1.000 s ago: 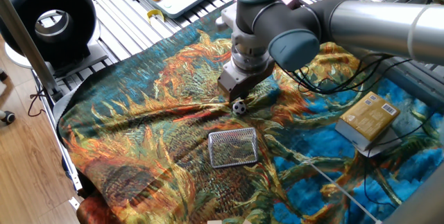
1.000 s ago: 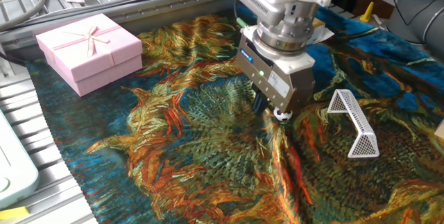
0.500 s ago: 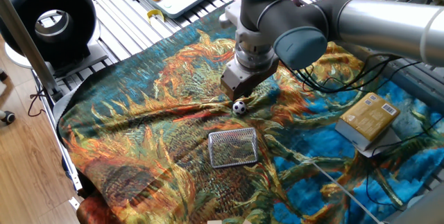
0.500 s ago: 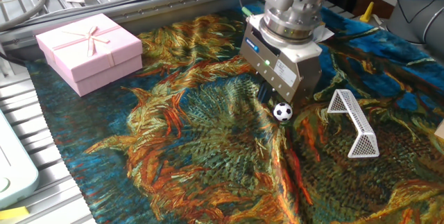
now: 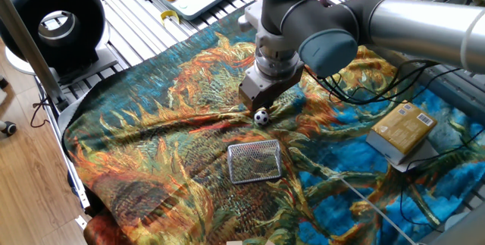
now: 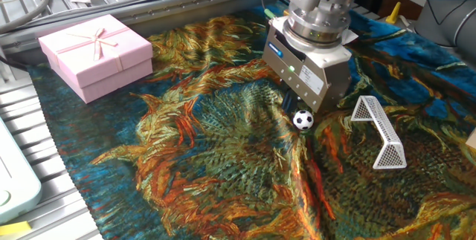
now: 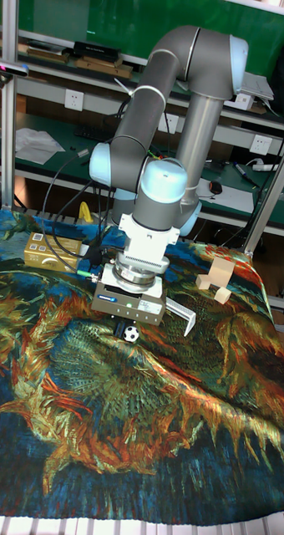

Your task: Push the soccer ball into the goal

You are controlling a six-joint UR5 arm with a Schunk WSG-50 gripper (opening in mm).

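- Far left in the other fixed view, a pink gift box (image 6: 95, 53) with a ribbon sits on the patterned cloth (image 6: 193, 158), well away from the play and no part of it
- Next along, the gripper (image 6: 306, 108) hangs low over the cloth, and the fingers are nearly pressed together
- A second ago the tool was right down over the ball; it has since lifted a little and shifted back, and between the last two looks it barely moved
- The soccer ball (image 6: 303, 120) now lies free on the cloth, just beside and below the gripper, apparently not touching it, and it has scarcely rolled
- To the right stands the goal (image 6: 379, 130), a small mesh frame near the ball but clearly apart from it, its mouth empty
- My reading: the ball is free but not delivered, so the real push toward the goal is yet to come; a ridge in the cloth beside the ball could deflect it
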